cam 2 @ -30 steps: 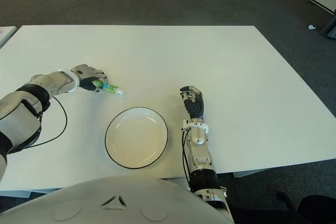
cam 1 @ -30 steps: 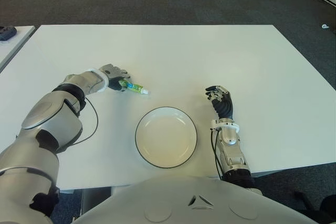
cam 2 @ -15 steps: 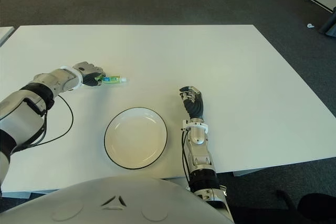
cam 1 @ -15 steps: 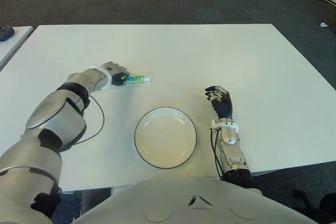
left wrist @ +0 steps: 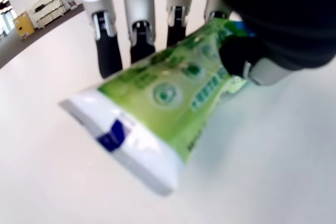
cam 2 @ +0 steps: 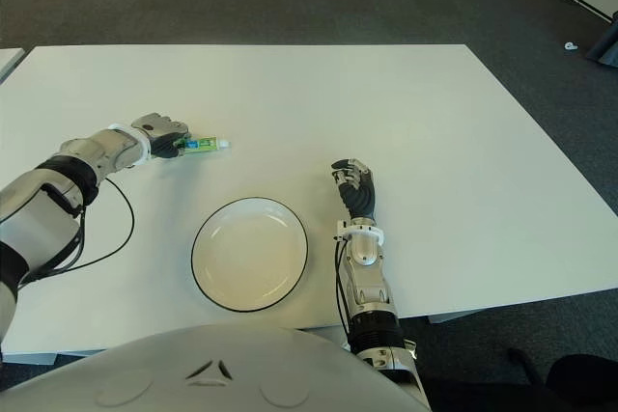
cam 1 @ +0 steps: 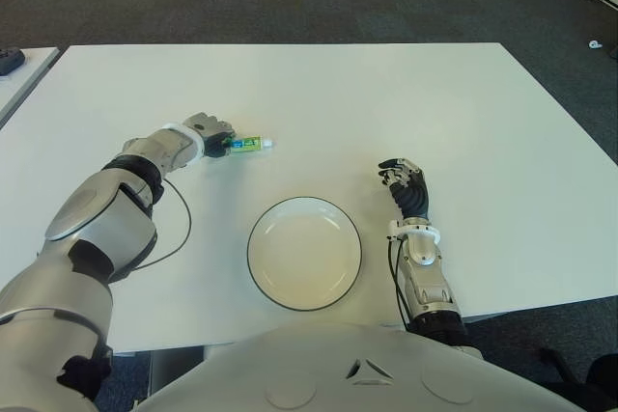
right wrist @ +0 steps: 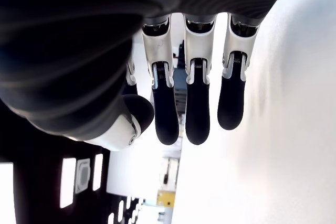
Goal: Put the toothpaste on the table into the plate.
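A small green toothpaste tube [cam 1: 247, 144] with a white cap pointing right is held by my left hand [cam 1: 214, 135] over the table's left middle part. In the left wrist view the fingers [left wrist: 140, 19] and thumb are curled around the tube [left wrist: 173, 87]. The white plate [cam 1: 304, 252] with a dark rim lies near the table's front edge, to the right of and nearer than the tube, with nothing in it. My right hand [cam 1: 406, 185] shows to the right of the plate, fingers relaxed and holding nothing.
The white table [cam 1: 386, 103] spreads wide behind and to the right. A black cable [cam 1: 179, 229] loops from my left arm over the table left of the plate. Dark carpet lies beyond the far edge, and a second table's corner [cam 1: 19, 69] shows at far left.
My left hand has turned the tube, so the cap has swung from pointing down-right to pointing right. The right hand has not moved.
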Robot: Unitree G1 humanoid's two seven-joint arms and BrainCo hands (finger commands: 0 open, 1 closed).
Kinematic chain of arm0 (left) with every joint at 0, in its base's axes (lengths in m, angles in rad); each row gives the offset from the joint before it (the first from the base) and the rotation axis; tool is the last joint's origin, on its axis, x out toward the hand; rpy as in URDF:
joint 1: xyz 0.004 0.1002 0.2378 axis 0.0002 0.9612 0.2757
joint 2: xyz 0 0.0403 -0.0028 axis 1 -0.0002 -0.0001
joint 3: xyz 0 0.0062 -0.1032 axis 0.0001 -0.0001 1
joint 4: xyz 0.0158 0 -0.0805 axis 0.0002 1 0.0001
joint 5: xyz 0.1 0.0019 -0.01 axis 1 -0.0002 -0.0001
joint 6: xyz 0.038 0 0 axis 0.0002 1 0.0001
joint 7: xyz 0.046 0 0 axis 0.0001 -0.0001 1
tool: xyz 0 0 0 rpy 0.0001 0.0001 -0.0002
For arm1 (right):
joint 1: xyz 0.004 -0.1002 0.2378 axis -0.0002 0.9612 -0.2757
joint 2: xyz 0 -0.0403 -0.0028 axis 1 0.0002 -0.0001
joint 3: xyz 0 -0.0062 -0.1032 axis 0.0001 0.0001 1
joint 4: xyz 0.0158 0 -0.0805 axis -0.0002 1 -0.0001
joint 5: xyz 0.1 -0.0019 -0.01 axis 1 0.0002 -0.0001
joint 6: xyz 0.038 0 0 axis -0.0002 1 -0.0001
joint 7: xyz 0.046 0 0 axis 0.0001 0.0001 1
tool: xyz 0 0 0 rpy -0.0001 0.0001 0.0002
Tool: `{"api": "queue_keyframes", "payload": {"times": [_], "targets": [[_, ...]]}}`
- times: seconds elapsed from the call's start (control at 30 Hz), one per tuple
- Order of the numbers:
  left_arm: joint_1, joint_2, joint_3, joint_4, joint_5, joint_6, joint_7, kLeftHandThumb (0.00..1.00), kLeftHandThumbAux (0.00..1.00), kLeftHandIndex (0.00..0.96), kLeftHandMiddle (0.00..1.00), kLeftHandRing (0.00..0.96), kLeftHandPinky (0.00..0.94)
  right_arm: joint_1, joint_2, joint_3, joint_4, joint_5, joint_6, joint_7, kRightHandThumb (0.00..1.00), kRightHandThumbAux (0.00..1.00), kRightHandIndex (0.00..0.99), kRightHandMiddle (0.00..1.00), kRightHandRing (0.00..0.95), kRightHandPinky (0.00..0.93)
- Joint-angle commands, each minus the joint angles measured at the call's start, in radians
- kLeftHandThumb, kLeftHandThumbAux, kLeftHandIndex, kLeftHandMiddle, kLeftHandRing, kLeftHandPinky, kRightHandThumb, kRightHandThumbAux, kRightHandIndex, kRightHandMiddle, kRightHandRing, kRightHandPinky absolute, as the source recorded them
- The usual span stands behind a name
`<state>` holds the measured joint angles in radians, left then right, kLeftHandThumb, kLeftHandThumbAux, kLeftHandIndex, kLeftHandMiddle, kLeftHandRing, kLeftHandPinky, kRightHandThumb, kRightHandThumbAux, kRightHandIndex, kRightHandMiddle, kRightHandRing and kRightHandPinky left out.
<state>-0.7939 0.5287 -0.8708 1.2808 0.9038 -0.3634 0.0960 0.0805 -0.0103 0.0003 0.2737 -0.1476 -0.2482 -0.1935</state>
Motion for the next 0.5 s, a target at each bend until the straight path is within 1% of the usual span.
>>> {"api": "queue_keyframes", "payload": {"times": [0.03,0.33,0.5], "targets": [[0.088,0.012,-0.030,0.030,0.039,-0.006,-0.039,0.712,0.687,0.427,0.762,0.780,0.825,-0.005,0.003,-0.002,0.011,-0.002,0.007,-0.004,0.707,0.731,0.419,0.437,0.436,0.456],[0.087,0.014,-0.018,0.025,0.028,-0.001,-0.053,0.710,0.701,0.423,0.827,0.844,0.863,-0.005,0.001,0.000,0.014,-0.005,-0.001,-0.005,0.706,0.731,0.420,0.443,0.441,0.460],[0.086,0.023,-0.009,0.014,0.020,-0.008,-0.062,0.711,0.702,0.424,0.840,0.856,0.868,-0.004,0.000,0.001,0.016,-0.003,-0.011,-0.001,0.706,0.731,0.420,0.446,0.444,0.465]]}}
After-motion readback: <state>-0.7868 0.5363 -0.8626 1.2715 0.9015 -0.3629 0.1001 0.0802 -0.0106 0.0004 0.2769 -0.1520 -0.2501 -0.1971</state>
